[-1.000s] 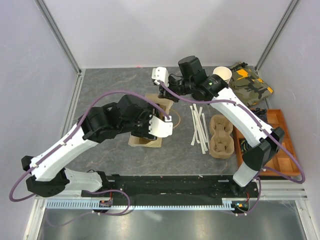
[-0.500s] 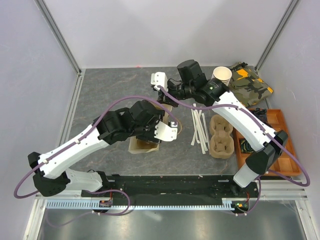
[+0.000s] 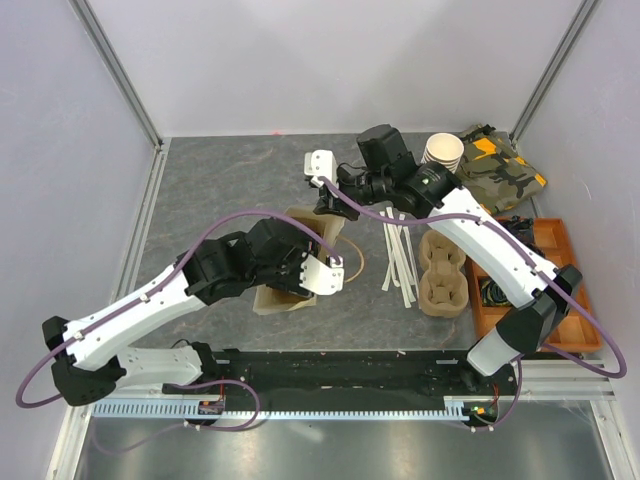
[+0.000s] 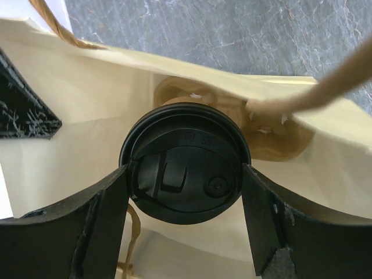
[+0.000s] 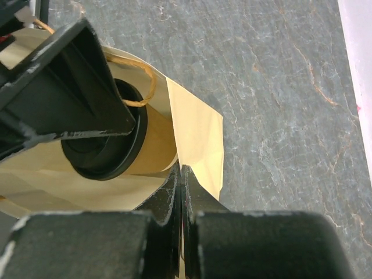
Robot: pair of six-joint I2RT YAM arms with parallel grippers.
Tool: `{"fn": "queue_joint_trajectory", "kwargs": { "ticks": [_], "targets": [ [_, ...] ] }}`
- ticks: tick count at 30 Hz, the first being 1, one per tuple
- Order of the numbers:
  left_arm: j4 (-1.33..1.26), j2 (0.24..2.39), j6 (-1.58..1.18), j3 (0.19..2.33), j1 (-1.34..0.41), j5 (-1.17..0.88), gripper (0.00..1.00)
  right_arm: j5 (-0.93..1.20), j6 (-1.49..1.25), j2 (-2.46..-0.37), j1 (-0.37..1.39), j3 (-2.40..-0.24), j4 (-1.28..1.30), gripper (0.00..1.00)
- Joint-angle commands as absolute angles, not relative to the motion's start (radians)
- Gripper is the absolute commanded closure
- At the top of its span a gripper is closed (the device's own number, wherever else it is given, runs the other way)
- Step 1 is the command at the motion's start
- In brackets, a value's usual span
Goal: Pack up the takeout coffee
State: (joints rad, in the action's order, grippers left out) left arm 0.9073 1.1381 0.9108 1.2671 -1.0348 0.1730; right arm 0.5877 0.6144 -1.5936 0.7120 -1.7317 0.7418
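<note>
The takeout coffee (image 4: 185, 165), a brown paper cup with a black lid, hangs inside an open kraft paper bag (image 4: 87, 110). My left gripper (image 4: 185, 200) reaches into the bag from above, its fingers (image 4: 104, 221) pressed on both sides of the lid. A pulp carrier (image 4: 273, 136) lies at the bag's bottom under the cup. My right gripper (image 5: 181, 170) is shut on the bag's rim (image 5: 200, 136), and the cup's brown wall (image 5: 156, 145) shows just beside it. In the top view the bag (image 3: 275, 300) stands mid-table, with the left gripper (image 3: 308, 280) in it and the right gripper (image 3: 333, 207) at its far rim.
A pulp cup carrier (image 3: 443, 270) and white paper-wrapped straws lie right of the bag. A stack of paper cups (image 3: 443, 150) and a camouflage pouch (image 3: 505, 165) sit at the back right. An orange tray (image 3: 565, 250) runs along the right edge.
My left arm has drawn its gripper lower into the bag with the cup. The right gripper has shifted slightly nearer, still pinching the rim.
</note>
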Motion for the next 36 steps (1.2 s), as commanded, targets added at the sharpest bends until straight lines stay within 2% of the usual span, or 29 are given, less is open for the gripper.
{"fn": "queue_joint_trajectory", "kwargs": {
  "ticks": [1,13,29,36],
  "targets": [
    [0.812,1.111,0.94,1.21,-1.037,0.167,0.73,0.64,0.614,-1.552,0.722,-1.721,0.721,1.0],
    [0.675,1.103,0.983,1.105,-1.035,0.204,0.73,0.647,0.585,-1.511,0.749,-1.675,0.73,1.0],
    [0.624,0.968,1.023,0.959,-1.025,0.233,0.75,0.655,0.532,-1.471,0.773,-1.637,0.732,1.0],
    [0.617,0.974,1.019,0.93,-1.023,0.23,0.75,0.663,0.517,-1.473,0.779,-1.637,0.715,1.0]
  ]
}}
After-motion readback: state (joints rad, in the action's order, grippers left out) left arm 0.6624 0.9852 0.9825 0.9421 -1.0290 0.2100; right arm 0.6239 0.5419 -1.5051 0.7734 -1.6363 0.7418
